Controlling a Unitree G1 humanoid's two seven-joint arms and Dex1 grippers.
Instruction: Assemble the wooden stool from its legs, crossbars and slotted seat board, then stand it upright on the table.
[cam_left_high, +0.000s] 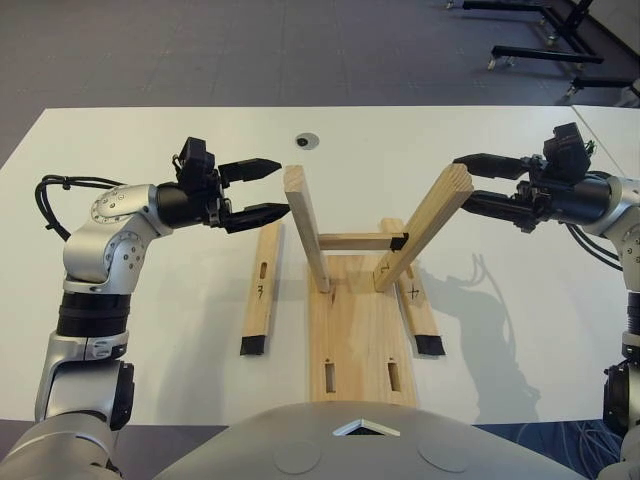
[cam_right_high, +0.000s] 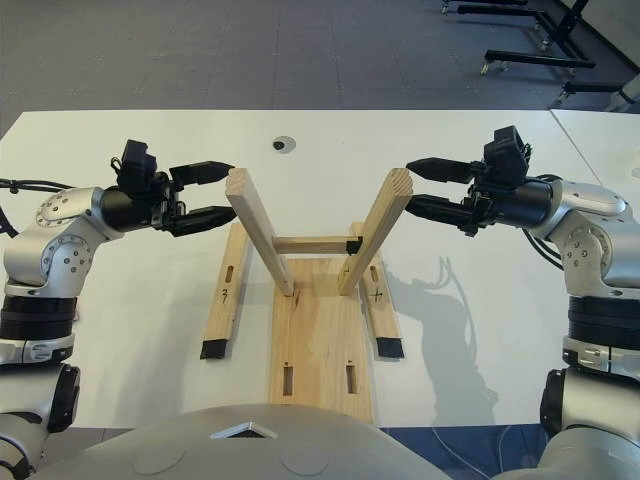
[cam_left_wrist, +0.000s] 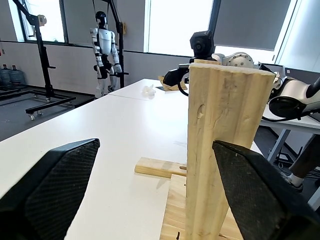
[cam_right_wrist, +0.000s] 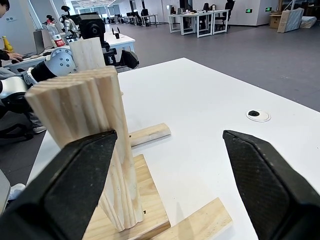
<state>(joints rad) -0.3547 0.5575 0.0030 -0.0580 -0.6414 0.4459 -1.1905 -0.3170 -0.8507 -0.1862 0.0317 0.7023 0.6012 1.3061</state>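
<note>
I see the seat board (cam_left_high: 355, 345) flat on the table (cam_left_high: 150, 140). Its far slots hold the left leg (cam_left_high: 305, 225) and right leg (cam_left_high: 425, 225), joined by a crossbar (cam_left_high: 355, 241). The left gripper (cam_left_high: 281, 188) and right gripper (cam_right_high: 412, 185) sit at the leg tops, fingers apart.

I'd say a robotics lab: a humanoid robot (cam_left_wrist: 104, 45) hangs in a frame (cam_left_wrist: 118, 35), desk rows (cam_right_wrist: 200, 20) stand beyond
</note>
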